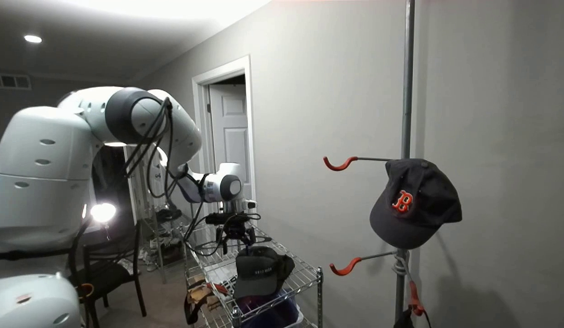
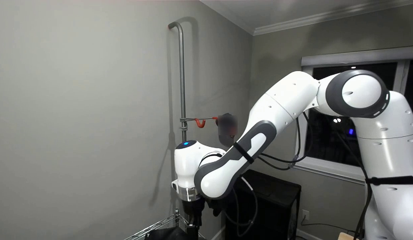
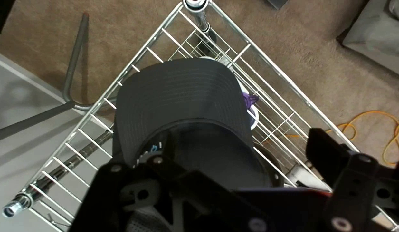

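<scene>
My gripper (image 1: 237,242) points down just above a dark cap (image 1: 256,279) with pale lettering on its front, which rests on a wire rack (image 1: 296,291). In the wrist view the jaws stand wide apart. One finger overlaps the crown of the cap (image 3: 183,88); the opposite finger (image 3: 325,148) is out past the cap's side, over the wires. Whether either finger touches the cap I cannot tell. Nothing appears gripped. A second dark cap (image 1: 423,196) with a red B hangs from a metal pole (image 1: 407,91), well away from the gripper.
Red-tipped hooks (image 1: 341,165) stick out from the pole, another hook (image 1: 348,268) lower down. Beneath the rack's top shelf sits a purple tub (image 1: 275,316). A black chair (image 1: 111,269) stands behind. An orange cord (image 3: 376,112) lies on the carpet; a black cabinet (image 2: 269,190) stands near the wall.
</scene>
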`<state>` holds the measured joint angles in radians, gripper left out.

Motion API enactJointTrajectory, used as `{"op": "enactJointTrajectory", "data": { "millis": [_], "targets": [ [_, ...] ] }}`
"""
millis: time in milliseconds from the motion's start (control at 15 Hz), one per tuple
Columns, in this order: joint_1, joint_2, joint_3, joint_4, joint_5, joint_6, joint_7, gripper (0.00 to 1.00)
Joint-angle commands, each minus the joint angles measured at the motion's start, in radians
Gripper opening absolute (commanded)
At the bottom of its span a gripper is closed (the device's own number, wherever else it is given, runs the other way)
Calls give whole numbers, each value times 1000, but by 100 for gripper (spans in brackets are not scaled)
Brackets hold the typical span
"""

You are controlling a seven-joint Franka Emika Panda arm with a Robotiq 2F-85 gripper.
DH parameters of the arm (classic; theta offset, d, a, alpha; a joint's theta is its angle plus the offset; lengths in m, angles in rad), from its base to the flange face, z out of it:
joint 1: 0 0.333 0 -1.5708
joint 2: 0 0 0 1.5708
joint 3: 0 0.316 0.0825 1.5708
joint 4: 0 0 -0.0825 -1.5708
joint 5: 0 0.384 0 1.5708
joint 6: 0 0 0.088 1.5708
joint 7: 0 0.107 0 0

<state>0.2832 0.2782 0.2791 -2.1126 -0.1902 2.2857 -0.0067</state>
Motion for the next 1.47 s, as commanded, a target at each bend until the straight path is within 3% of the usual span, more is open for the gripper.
{"op": "enactJointTrajectory", "data": {
  "millis": [0,333,467,933,1400],
  "targets": [
    [45,66,16,93,-28,-103,-103,100],
    [115,123,44,177,-87,-196,-221,100],
    [127,153,44,209,-129,-181,-277,100],
    [98,269,47,334,-169,-137,-536,100],
    [96,368,59,453,-44,-155,-481,100]
  ]
}}
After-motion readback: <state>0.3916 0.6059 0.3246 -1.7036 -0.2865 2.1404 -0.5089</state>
